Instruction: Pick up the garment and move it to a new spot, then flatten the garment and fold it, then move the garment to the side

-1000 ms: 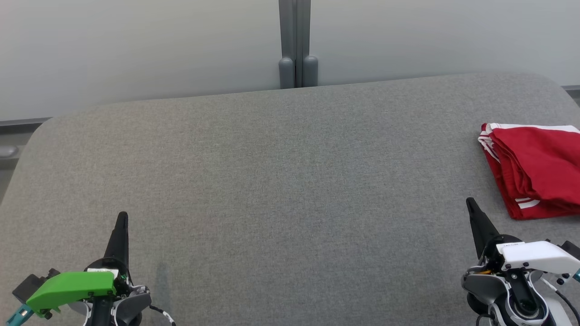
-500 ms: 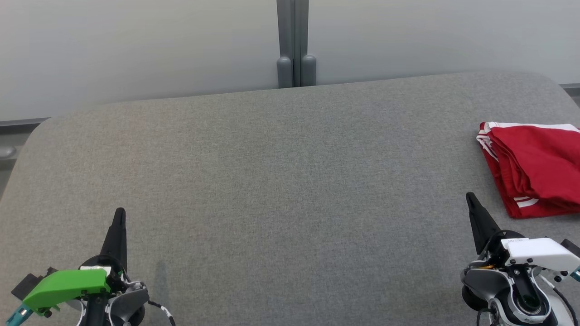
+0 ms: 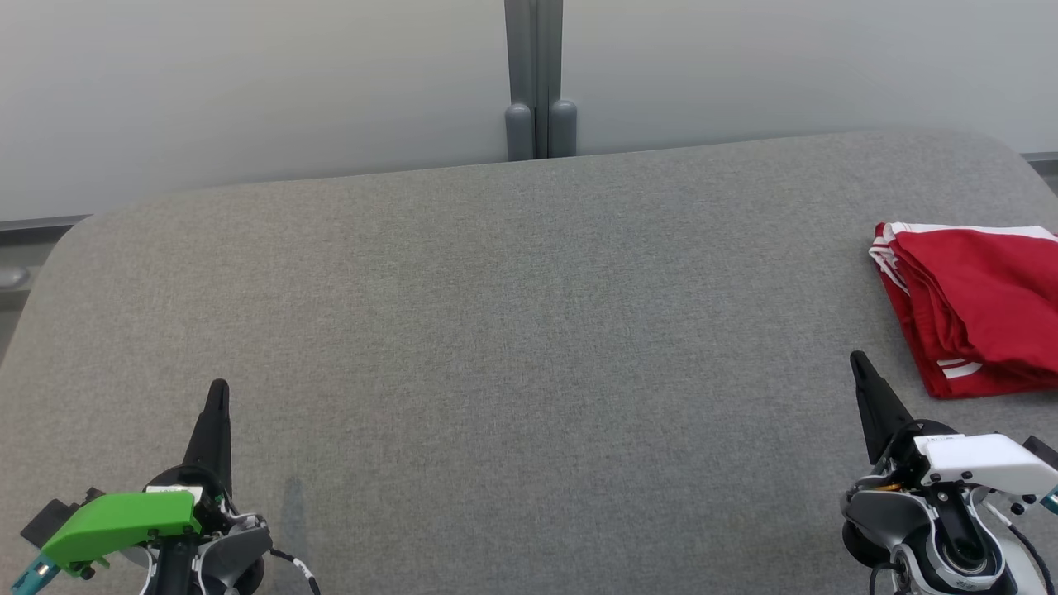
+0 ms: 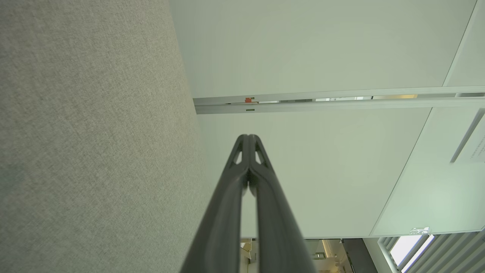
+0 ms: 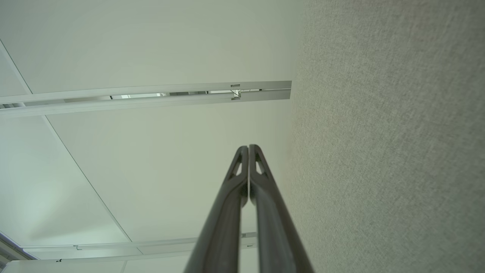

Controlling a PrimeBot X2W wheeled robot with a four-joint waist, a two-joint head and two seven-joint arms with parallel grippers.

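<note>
The garment (image 3: 979,306), red with white stripes, lies folded at the right edge of the grey table (image 3: 512,330) and runs off the frame. My right gripper (image 3: 860,361) stands at the lower right, just left of and nearer than the garment, apart from it. In the right wrist view its fingers (image 5: 248,148) meet tip to tip, shut on nothing. My left gripper (image 3: 219,387) sits at the lower left, far from the garment. Seen from the left wrist, that gripper (image 4: 248,137) is also shut and empty.
A pale wall (image 3: 248,83) runs behind the table's far edge, with a grey post (image 3: 537,78) at its middle. The table's corners are rounded. A dark floor strip (image 3: 16,273) shows past the left edge.
Both grippers sit slightly higher in the head view than a second ago, while the picture itself shifted slightly left; over the last half second nothing has moved. The garment lies as before.
</note>
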